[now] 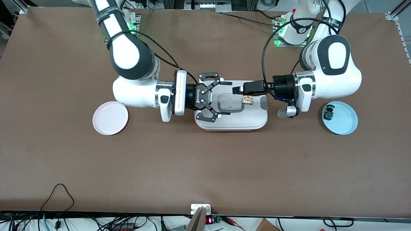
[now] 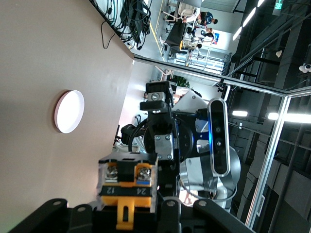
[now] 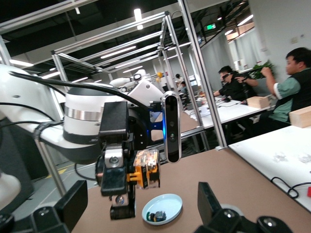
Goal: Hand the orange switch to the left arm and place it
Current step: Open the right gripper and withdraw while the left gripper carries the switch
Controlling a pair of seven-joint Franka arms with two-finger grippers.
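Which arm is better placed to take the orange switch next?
Right: the right gripper hangs open over the box, facing the orange switch that the left gripper holds shut.

A brown desk [image 1: 205,166] fills the frame. A pink plate [image 1: 110,117] lies empty at middle left. A blue plate [image 1: 340,117] at middle right holds a small black switch [image 1: 328,113] with a green cap near its edge.

Box [image 1: 231,120] partly under both tools
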